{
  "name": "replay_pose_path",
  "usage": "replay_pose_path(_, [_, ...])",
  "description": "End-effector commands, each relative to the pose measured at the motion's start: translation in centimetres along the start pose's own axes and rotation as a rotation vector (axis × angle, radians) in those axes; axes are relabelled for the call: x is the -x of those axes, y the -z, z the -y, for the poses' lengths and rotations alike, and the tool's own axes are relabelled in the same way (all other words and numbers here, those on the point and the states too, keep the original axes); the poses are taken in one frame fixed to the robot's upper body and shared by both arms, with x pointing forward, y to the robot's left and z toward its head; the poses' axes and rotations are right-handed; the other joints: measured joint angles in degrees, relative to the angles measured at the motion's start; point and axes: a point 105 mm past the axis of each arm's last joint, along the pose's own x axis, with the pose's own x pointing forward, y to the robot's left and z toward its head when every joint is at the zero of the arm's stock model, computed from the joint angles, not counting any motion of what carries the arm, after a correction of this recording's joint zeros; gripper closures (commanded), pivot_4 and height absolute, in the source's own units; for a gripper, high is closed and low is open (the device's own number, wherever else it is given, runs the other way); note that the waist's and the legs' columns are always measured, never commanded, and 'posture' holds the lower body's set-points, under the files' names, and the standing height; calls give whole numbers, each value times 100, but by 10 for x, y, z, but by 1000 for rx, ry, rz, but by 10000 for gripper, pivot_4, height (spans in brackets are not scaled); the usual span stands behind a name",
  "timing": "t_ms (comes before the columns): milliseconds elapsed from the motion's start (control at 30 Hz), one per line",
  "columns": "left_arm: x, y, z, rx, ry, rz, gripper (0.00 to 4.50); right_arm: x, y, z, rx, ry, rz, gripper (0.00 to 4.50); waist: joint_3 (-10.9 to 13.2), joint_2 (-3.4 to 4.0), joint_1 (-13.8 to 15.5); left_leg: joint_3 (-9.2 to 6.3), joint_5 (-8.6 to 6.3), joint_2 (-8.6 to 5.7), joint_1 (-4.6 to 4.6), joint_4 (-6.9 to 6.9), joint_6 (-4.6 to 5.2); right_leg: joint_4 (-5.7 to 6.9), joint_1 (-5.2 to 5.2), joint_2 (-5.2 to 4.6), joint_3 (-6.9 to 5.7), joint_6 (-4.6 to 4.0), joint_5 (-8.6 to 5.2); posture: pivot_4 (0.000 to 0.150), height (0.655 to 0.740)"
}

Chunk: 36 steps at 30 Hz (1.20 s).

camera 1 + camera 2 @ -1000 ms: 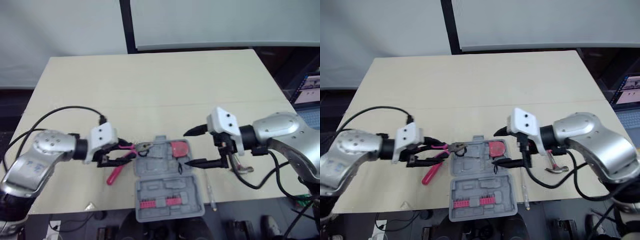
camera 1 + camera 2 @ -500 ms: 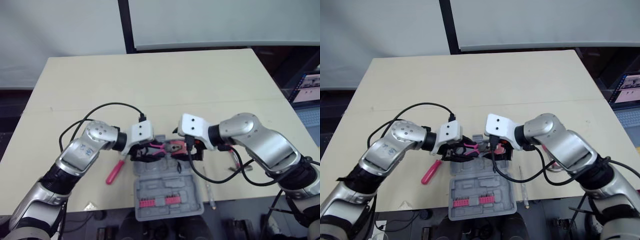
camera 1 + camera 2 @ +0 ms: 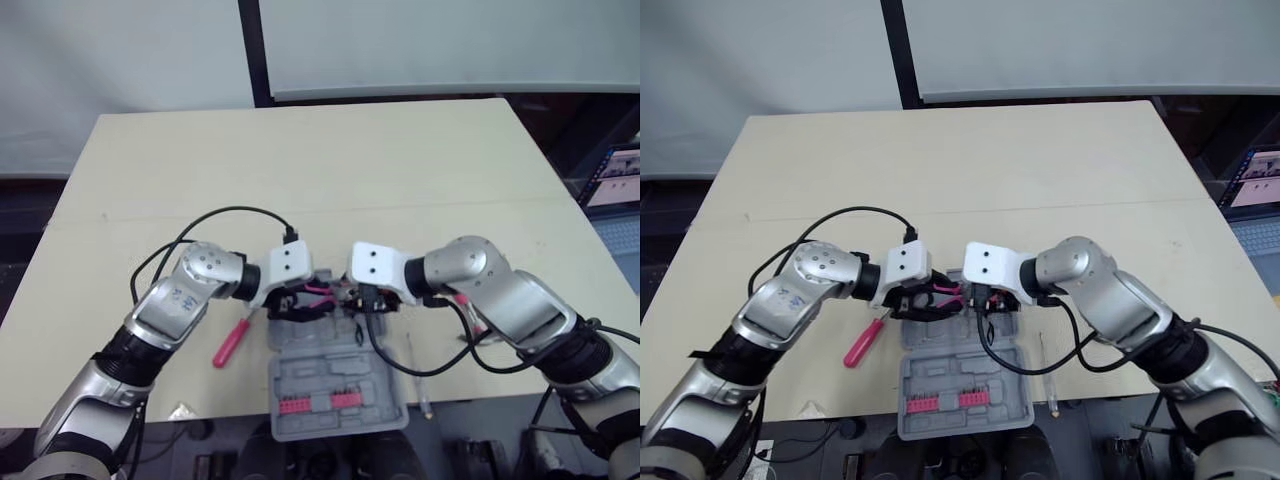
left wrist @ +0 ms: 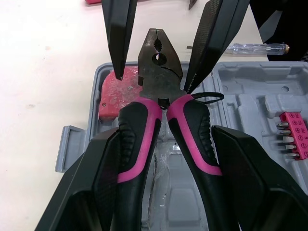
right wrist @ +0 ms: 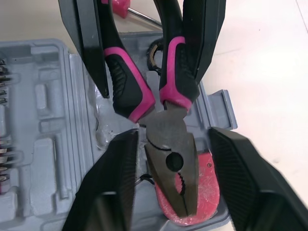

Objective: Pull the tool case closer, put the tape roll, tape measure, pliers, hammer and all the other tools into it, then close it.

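Counter (image 3: 300, 170): far half bare, wide room there. One gray tool case (image 3: 335, 375) lies open at the near edge.

Count:
- one pair of pliers (image 4: 159, 67)
- one tape measure (image 4: 108, 98), in the case under the pliers' head
- two screwdrivers: a pink-handled screwdriver (image 3: 230, 343) left of the case, a clear-handled screwdriver (image 3: 415, 375) right of it

Both forearms angle inward and meet tip to tip over the case. Left claw (image 4: 166, 144) is clamped on the pliers' pink handles. Right claw (image 5: 172, 132) is half open astride the pliers' head, gripping nothing.
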Motion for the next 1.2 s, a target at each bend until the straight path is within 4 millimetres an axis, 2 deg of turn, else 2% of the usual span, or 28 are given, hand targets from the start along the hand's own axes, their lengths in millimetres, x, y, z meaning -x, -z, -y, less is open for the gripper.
replay_pose_path(33, [4, -16, -4, -67, -15, 32, 19670, 0, -5, 1, 46, 6, 14, 18331, 0, 0, -1, 0, 0, 0, 0, 2, 0, 1, 0, 0, 0, 0, 0, 1500, 7278])
replay_pose_path(600, [1, -22, -2, -78, -6, 52, 19670, -3, -2, -2, 71, -18, 4, 18331, 0, 0, 0, 0, 0, 0, -1, 20, 1, 35, 1, -1, 1, 0, 0, 1500, 7278])
replay_pose_path(700, [1, -23, -2, -74, -2, 56, 19670, -3, -3, -2, 75, -21, 7, 31817, 0, 0, -2, 0, -1, 0, -1, 21, 1, 38, 1, 0, 2, 0, 0, 1500, 7278])
replay_pose_path(733, [0, -22, -1, -73, -1, 56, 19670, -3, -4, -2, 76, -23, 10, 34425, 0, 0, -2, -2, -1, 1, -1, 22, 1, 37, 2, 1, 1, 0, 0, 1500, 7278])
replay_pose_path(833, [0, -20, -2, -64, 0, 55, 19670, -1, -9, -2, 76, -27, 27, 34461, 0, 0, -1, -2, -1, 0, -2, 27, 1, 40, 2, 0, 0, 0, 0, 1500, 7278])
replay_pose_path(900, [2, -18, 1, -56, 22, 80, 9412, 1, -13, -3, 75, -31, 37, 34462, 0, 0, -2, -2, -1, 0, -2, 30, 1, 40, 2, 0, 1, 0, 0, 1500, 7278])
replay_pose_path(933, [4, -17, 3, -58, 34, 93, 5723, 1, -14, -4, 75, -33, 38, 34480, 0, 0, -2, -2, -1, 0, -2, 31, 1, 40, 2, 0, 1, 0, 0, 1500, 7278])
replay_pose_path(967, [10, -17, 7, -45, 60, 135, 1122, 3, -14, -5, 79, -42, 35, 34481, 0, 0, -3, -3, -1, 1, -3, 32, 1, 41, 2, 0, 1, 0, 0, 1500, 7278])
replay_pose_path(1100, [54, -8, 15, 19, 99, 322, 0, 6, -16, -12, 79, -84, 16, 34482, 0, 0, -59, -2, -1, 6, -2, 30, 0, 40, 0, 2, 3, -1, -1, 1500, 7278])
replay_pose_path(1200, [84, 29, 16, 104, 45, 263, 0, 5, -19, -14, 77, -108, -16, 34484, 0, 0, -53, -5, -1, 10, 1, 33, -4, 35, -1, 2, -2, -11, -6, 1500, 7278])
